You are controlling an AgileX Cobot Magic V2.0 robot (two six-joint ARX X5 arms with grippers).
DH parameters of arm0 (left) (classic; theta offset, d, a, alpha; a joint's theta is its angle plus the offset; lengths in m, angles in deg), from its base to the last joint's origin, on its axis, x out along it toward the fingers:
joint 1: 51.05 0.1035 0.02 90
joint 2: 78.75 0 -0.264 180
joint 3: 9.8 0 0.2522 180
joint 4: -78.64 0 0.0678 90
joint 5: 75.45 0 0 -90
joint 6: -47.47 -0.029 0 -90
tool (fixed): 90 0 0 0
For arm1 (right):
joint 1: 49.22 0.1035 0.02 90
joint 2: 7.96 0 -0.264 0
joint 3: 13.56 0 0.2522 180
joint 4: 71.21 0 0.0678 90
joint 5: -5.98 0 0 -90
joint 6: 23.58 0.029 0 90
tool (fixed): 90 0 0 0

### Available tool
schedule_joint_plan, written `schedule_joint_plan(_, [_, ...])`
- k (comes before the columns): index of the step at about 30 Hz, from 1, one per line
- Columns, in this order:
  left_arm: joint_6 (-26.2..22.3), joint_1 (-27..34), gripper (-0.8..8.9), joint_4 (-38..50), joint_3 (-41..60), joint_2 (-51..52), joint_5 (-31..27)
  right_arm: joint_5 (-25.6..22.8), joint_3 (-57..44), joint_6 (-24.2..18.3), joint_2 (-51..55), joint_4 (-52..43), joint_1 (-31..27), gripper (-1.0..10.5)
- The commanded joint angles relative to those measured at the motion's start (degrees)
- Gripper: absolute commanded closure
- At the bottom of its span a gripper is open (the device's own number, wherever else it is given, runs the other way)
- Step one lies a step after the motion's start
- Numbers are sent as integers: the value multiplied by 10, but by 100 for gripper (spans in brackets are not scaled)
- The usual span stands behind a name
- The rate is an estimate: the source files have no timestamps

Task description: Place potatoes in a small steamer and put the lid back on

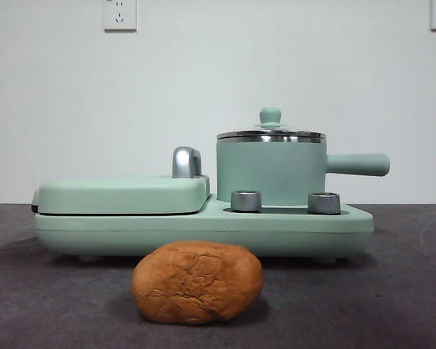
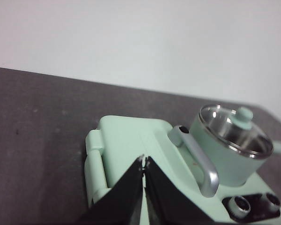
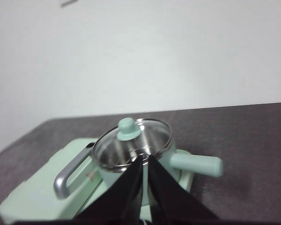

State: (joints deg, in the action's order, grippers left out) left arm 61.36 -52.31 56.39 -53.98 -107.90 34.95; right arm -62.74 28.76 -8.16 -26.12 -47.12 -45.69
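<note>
On dark grey table: potato; behind, lidded steamer; white wall

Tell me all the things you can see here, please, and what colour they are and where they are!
potato: one, orange-brown, on the dark table in front of the cooker.
steamer pot: one, mint green with a steel rim, on the cooker's right side, handle pointing right.
lid: one, clear glass with a green knob, on the pot.
griddle cover: one, mint green, flat, left of the pot, with a chrome handle.
dials: two, silver, on the cooker below the pot.
table: one, dark grey.
wall sockets: two, white, high on the wall.
left gripper: black, shut, above the griddle.
right gripper: black, shut, near the pot.
</note>
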Motion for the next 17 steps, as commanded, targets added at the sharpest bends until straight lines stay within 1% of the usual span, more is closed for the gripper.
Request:
schedule_joint_plan(1, [-74,-2,808,-29,-66,-57,16,20,30,-54,-44,11,1,932])
schedule_joint_plan(5, [-107,-13,808,-69,-144,-132,27,53,64,-77,-114,22,1,932])
schedule_joint_plan(12, [-170,-57,808,-118,-253,-248,45,117,119,-119,-249,22,2,932])
schedule_joint_plan(17, [-214,-93,808,-155,-310,-317,54,120,151,-160,-311,23,17,932])
